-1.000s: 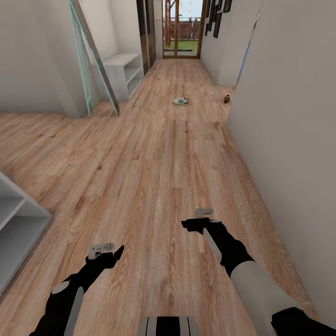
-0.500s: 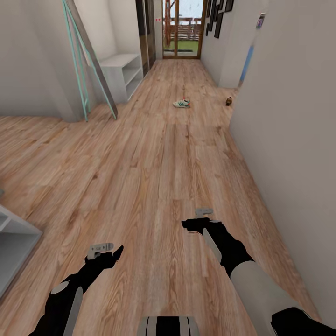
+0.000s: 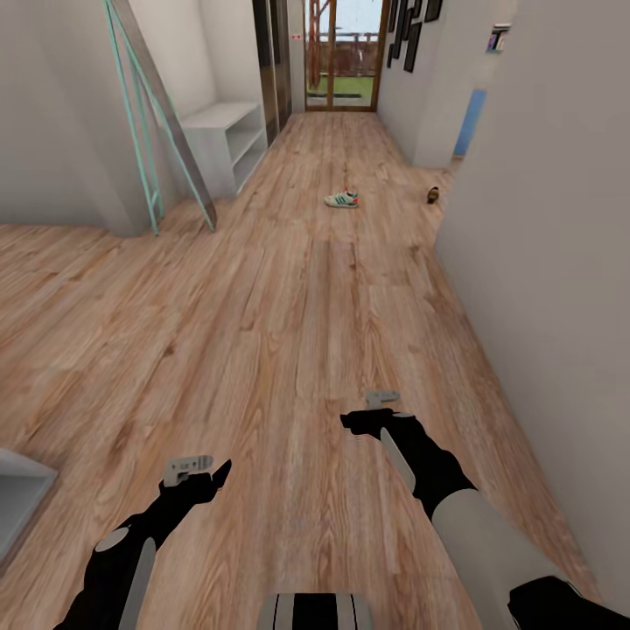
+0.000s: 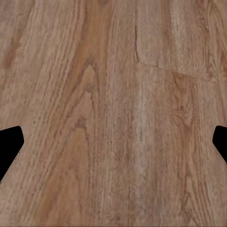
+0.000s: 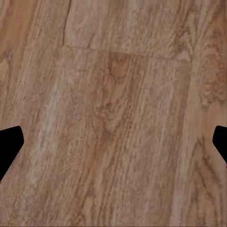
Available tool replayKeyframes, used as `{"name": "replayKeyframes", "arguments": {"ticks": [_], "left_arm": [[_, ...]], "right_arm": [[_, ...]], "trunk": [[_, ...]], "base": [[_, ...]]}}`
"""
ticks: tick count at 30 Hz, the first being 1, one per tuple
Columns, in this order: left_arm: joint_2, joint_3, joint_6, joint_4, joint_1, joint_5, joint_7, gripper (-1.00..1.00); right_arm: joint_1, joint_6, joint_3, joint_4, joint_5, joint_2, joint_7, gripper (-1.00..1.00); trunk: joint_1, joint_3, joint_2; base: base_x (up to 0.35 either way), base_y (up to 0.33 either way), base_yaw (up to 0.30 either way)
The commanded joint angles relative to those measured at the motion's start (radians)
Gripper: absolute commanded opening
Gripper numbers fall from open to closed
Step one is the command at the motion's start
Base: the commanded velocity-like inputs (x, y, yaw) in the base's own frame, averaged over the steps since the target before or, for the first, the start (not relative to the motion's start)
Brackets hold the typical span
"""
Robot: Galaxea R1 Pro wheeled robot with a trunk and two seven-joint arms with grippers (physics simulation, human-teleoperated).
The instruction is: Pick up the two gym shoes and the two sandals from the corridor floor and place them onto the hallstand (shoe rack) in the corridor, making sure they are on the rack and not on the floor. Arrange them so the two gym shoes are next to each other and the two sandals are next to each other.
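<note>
One gym shoe, white with green stripes, lies on the corridor floor far ahead of me. A small dark-brown sandal sits to its right, by the wall corner. The pale hallstand stands against the left wall further on, its shelves bare as far as I can see. My left gripper and right gripper hang low over the planks, far from the shoes. In both wrist views the fingertips sit wide apart at the edges with bare wood between them, so both are open.
Teal-railed stairs lean against the left wall just before the hallstand. A grey shelf corner pokes in at the lower left. A white wall runs along the right. A glass door closes the corridor's far end.
The whole view has shifted: the grey shelf at the lower left has slid nearly out of the picture and the stairs moved left. Both arms hold the same pose.
</note>
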State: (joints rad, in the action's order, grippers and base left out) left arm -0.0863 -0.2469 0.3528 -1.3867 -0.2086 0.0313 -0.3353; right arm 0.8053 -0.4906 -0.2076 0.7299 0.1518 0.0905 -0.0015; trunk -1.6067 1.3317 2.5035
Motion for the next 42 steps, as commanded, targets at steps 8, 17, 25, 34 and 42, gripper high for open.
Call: {"name": "replayKeyframes", "arguments": {"ticks": [8,17,25,34,42], "left_arm": [[0.0,0.0,0.0,0.0,0.0,0.001,0.001,1.0],[0.0,0.0,0.0,0.0,0.0,0.001,0.001,1.0],[0.0,0.0,0.0,0.0,0.0,0.001,0.0,1.0],[0.0,0.0,0.0,0.0,0.0,0.001,0.0,1.0],[0.0,0.0,0.0,0.0,0.0,0.001,0.0,1.0]], "right_arm": [[0.0,0.0,0.0,-0.001,0.0,0.0,0.0,1.0],[0.0,0.0,0.0,-0.001,-0.001,0.0,0.0,1.0],[0.0,0.0,0.0,-0.001,0.0,0.0,0.0,1.0],[0.0,0.0,0.0,-0.001,0.0,0.0,0.0,1.0],[0.0,0.0,0.0,-0.001,0.0,0.0,0.0,1.0]], "trunk": [[0.0,0.0,0.0],[0.0,0.0,0.0],[0.0,0.001,0.0],[0.0,0.002,0.0],[0.0,0.002,0.0]], "base": [[0.328,0.0,0.0],[0.328,0.0,0.0],[0.328,0.0,0.0],[0.328,0.0,0.0],[0.328,0.0,-0.051]]}}
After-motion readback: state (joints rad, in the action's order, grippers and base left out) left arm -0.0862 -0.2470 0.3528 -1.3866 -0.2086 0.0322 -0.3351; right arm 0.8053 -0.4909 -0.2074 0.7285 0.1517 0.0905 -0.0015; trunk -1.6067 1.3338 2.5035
